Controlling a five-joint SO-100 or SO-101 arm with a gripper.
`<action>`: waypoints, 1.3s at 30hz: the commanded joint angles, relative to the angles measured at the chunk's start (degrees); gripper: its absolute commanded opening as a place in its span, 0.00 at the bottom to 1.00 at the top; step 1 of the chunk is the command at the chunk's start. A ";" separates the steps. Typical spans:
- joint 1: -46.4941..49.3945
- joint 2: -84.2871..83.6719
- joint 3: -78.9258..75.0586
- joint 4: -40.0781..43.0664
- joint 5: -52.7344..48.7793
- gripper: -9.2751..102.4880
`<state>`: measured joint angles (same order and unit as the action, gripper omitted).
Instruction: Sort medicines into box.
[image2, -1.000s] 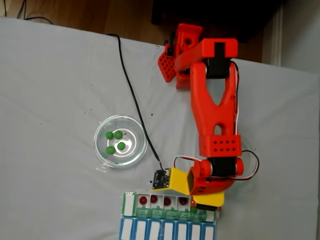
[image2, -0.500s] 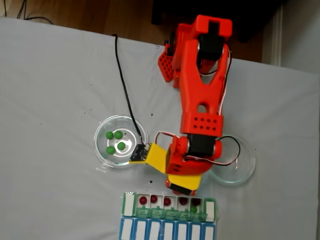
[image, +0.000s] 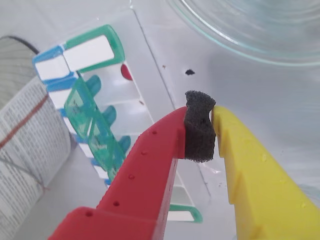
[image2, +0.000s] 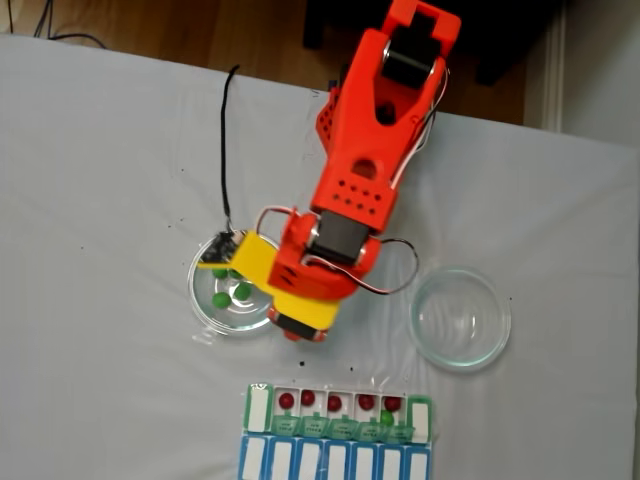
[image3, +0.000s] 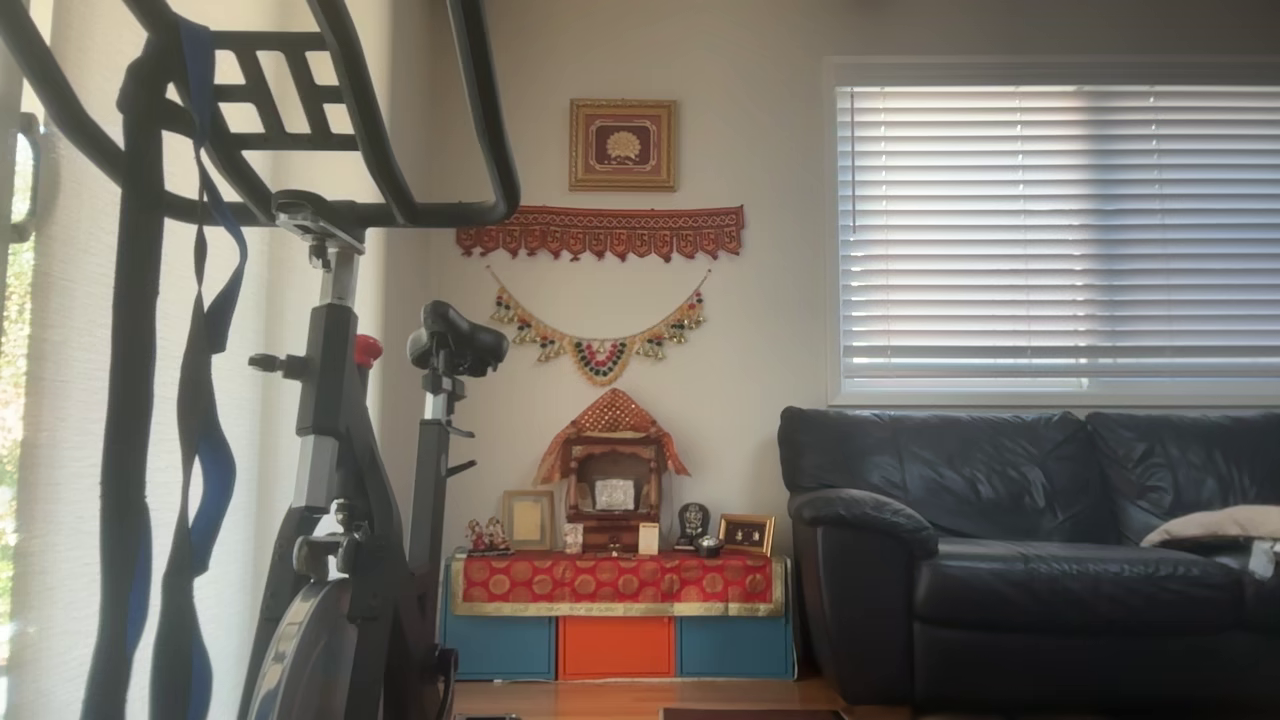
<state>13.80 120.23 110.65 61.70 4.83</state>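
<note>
End effector clenched empty, foam pad pinched; could nudge glass dish, scattering green balls.

a living room. an exercise bike stands at nine o'clock, big and dark, with black handlebars up at eleven o'clock and a black seat beside them. blue straps hang down from the bike. a black sofa sits at four o'clock, with a pale cushion on its far end. above the sofa, at two o'clock, is a window with white blinds. at six o'clock a little wooden shrine stands on a red and gold cloth over blue and orange boxes. a gold picture frame hangs at twelve o'clock, with a red banner and a bead garland under it.
</note>
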 joint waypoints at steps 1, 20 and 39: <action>2.90 2.55 -1.32 0.00 -1.85 0.09; 11.07 -5.98 -3.60 -0.88 -9.84 0.10; 16.96 -7.21 -3.96 0.70 -8.79 0.17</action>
<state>30.23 108.98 108.19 62.23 -4.66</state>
